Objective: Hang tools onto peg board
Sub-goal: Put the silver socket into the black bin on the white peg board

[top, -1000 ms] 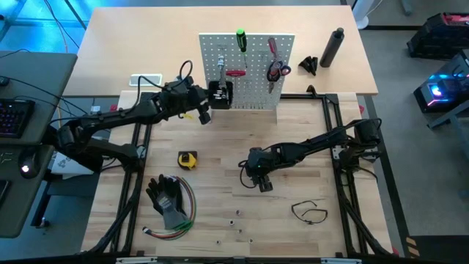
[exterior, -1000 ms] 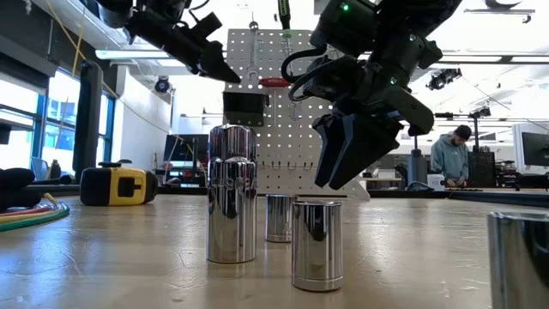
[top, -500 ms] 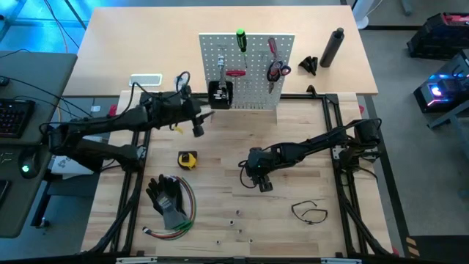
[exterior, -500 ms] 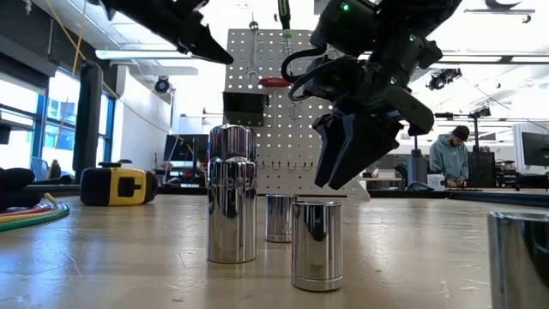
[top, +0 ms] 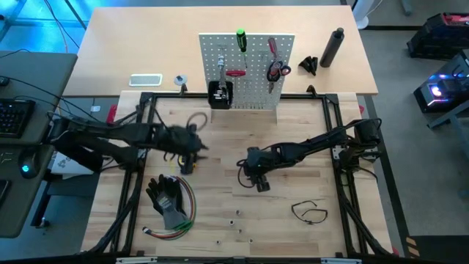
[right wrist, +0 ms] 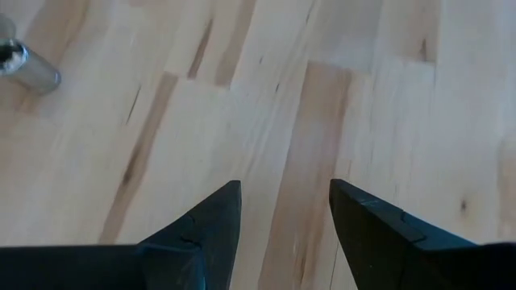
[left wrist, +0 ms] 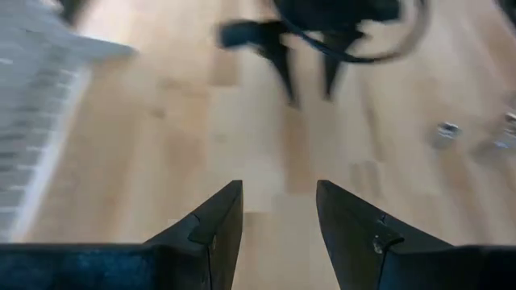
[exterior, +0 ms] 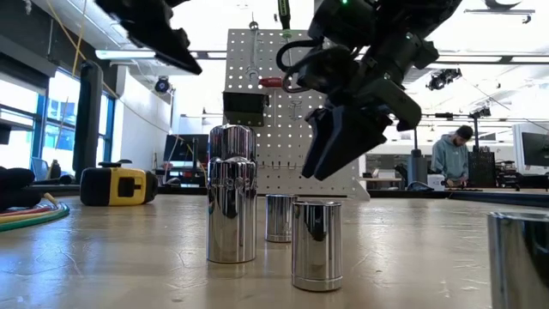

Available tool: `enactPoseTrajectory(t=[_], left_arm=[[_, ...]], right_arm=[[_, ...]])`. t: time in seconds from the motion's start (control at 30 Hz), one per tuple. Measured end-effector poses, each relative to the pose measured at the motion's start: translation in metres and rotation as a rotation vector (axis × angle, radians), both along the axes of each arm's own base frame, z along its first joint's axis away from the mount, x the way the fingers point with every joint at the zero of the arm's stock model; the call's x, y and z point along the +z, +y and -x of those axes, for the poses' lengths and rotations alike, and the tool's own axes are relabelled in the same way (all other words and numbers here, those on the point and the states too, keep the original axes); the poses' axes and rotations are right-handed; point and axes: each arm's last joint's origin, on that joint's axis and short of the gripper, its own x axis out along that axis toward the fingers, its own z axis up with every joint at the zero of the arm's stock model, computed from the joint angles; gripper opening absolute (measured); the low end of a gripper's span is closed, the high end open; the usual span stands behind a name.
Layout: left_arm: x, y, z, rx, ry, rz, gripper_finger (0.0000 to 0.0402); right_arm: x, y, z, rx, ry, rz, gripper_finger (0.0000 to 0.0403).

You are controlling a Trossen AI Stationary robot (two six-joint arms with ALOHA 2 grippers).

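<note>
Swinging away from the peg board [top: 247, 70], the left arm now stretches low across the table [top: 293, 125], and its gripper [top: 192, 147] sits above the yellow tape measure [exterior: 118, 185], which it now hides from the overhead camera; 1 second back that gripper was up by the small black bin [top: 220, 94] on the board's front. Its 2 fingers [left wrist: 211, 227] stand apart with bare wood between them, holding nothing. The right arm has barely shifted: its gripper [top: 258, 178] hangs over the middle of the table, fingers [right wrist: 211, 217] likewise spread and empty.

On the board hang a green-handled screwdriver [top: 240, 39], a red-handled screwdriver [top: 272, 47], a red tool lying crosswise [top: 235, 73] and red-handled scissors [top: 276, 70]. Well apart from it, near the front edge, lie a black glove [top: 167, 196] on a bundle of coloured wires [top: 183, 217], a thin black loop [top: 308, 212] off to the right, and several small shiny metal sockets [exterior: 232, 193] scattered between them. Beyond the board, on the paler surface, I can see a dark bottle [top: 333, 47]. Far off in the room, a person [exterior: 449, 156] stands at a bench.
</note>
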Motion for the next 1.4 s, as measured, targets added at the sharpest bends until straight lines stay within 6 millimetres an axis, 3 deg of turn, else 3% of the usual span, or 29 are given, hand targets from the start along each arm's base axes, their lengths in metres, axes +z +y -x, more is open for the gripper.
enactPoseTrajectory(t=[0.3,0.7,1.0,1.4], left_arm=[[-0.052,-0.063,-0.007,-0.088,0.095,0.177,0.0152],[-0.115,-0.143,-0.030,-0.164,0.040,0.422,0.0152],[-0.154,-0.168,-0.039,-0.147,0.100,0.583,0.0152],[-0.154,-0.191,-0.039,-0.221,0.089,0.647,0.0152]], right_arm=[[0.002,-0.001,-0.003,-0.002,-0.033,-0.002,0.0186],[0.006,-0.001,-0.008,0.053,-0.104,0.036,0.0186],[0.006,-0.001,-0.007,0.059,-0.101,0.040,0.0186],[0.006,0.000,-0.008,0.046,-0.104,0.023,0.0186]])
